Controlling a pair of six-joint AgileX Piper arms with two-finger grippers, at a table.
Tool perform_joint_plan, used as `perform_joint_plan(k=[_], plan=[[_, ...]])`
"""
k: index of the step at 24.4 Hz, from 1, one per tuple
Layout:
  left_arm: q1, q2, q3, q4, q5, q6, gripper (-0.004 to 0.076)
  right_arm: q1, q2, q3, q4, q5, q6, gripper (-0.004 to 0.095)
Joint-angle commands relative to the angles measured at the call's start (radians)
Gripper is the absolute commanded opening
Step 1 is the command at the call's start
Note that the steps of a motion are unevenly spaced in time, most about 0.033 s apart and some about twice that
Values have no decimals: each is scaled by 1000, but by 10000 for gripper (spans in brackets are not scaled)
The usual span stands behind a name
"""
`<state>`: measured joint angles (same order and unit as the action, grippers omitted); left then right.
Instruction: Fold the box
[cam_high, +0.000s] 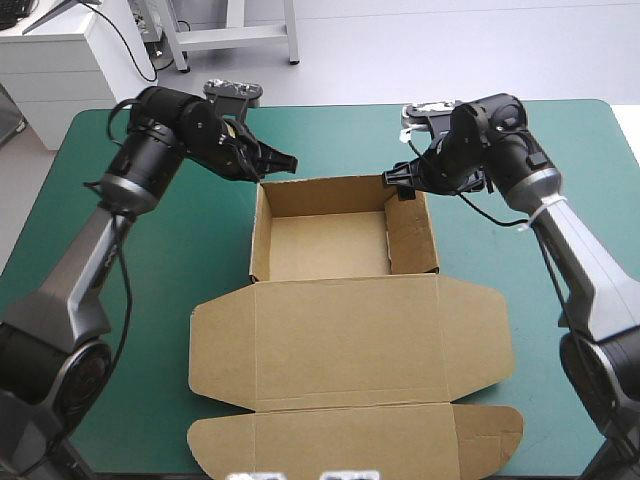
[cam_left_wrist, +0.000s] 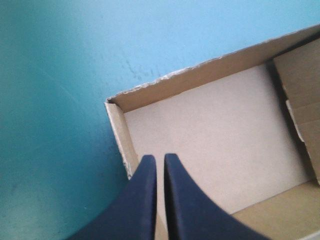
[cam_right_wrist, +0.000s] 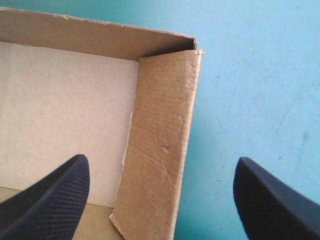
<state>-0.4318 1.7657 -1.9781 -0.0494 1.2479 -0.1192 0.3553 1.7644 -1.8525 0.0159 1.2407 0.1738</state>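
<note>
teal-green cover (cam_high: 150, 270) lies open around box (cam_high: 350, 340).

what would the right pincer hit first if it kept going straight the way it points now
Most likely the box: its raised side wall, flap folded inward, lies centred ahead of the open right pincer. Depth is unclear, so how near it is cannot be judged.

Bright, even light; soft shadows inside the box (cam_high: 330, 250) walls.
</note>
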Motion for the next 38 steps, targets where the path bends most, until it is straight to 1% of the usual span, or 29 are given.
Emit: perform_joint_plan(k=[1, 6, 8, 9, 10, 13, 16, 19, 24, 27, 30, 33, 36, 38], plan=[[-8, -163, 6, -7, 43, 17, -8, -5, -113, -27, -7, 5, 9, 733], [-8, -376, 121, 18, 39, 27, -8, -5, -132, -11, -3, 5, 9, 733], [-8, -570, 286, 49, -1, 35, -8, -5, -127, 74, -6, 1, 3, 732], [-8, -624, 338, 49, -15, 47, -8, -5, -122, 93, -16, -13, -3, 733], [-8, -708, 424, 39, -50, 69, -8, -5, -112, 121, -16, -47, -10, 732], [-8, -905, 646, 39, -170, 69, -8, -5, -52, 133, -2, -68, -28, 732], [-8, -1093, 879, 43, -228, 91, -8, -5, 21, 133, -2, -75, -28, 732], [-8, -1212, 1059, 43, -267, 96, -8, -5, 71, 133, -1, -57, -30, 732], [-8, -1359, 1250, 40, -335, 110, -8, -3, 94, 143, 0, -32, -34, 720], [-8, -1429, 1323, 31, -359, 110, -8, -3, 101, 143, 0, -18, -34, 718], [-8, -1490, 1370, 26, -386, 110, -8, -3, 103, 143, 0, -18, -34, 659], [-8, -1536, 1398, 28, -393, 106, -8, -3, 103, 143, 0, -9, -34, 559], [-8, -1564, 1417, 28, -393, 104, -8, -3, 103, 143, 3, 5, -44, 410], [-8, -1565, 1424, 28, -393, 106, -8, -3, 103, 144, 22, 5, -54, 284]])
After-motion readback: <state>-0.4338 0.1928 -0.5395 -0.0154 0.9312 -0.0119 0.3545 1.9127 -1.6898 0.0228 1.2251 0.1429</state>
